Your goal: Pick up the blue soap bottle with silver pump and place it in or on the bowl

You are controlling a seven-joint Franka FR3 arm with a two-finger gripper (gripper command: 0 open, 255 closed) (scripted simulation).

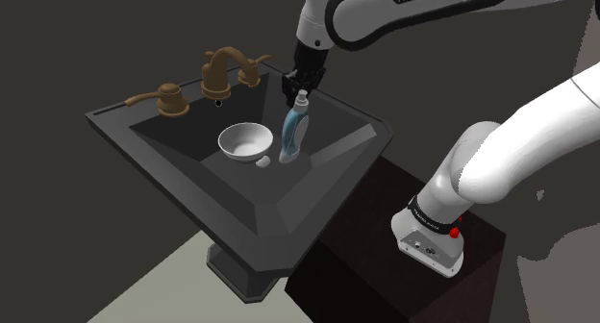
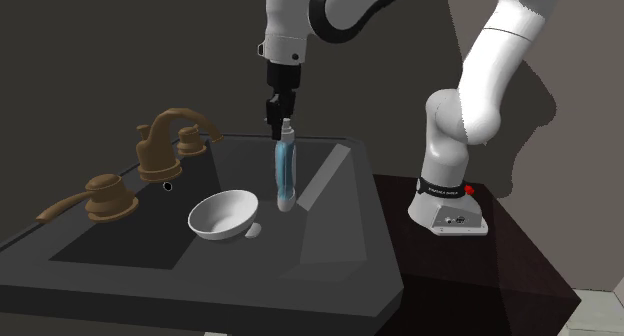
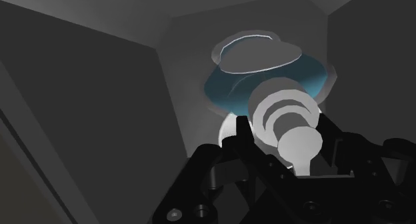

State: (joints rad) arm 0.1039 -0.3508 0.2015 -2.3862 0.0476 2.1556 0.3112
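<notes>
The blue soap bottle [image 1: 291, 134] stands upright in the dark sink basin [image 1: 173, 129], its silver pump [image 1: 302, 102] at the top. My black gripper [image 1: 301, 92] comes down from above and is shut on the pump. In the second exterior view the gripper [image 2: 285, 124] clasps the top of the bottle [image 2: 285, 174]. The white bowl [image 1: 244, 139] lies just beside the bottle, on the shoulder view's left; the bowl [image 2: 222, 214] tilts slightly. In the wrist view the fingers [image 3: 333, 139] grip the silver pump [image 3: 287, 116] with the blue body [image 3: 223, 89] beyond it. Whether the bottle's base touches the basin floor I cannot tell.
A bronze faucet [image 1: 226, 69] and a bronze handle [image 1: 168, 100] sit on the sink's back rim. A small white piece [image 1: 262, 161] lies against the bowl. The basin walls slope steeply around the bottle. The robot's dark stand [image 1: 404, 273] adjoins the sink.
</notes>
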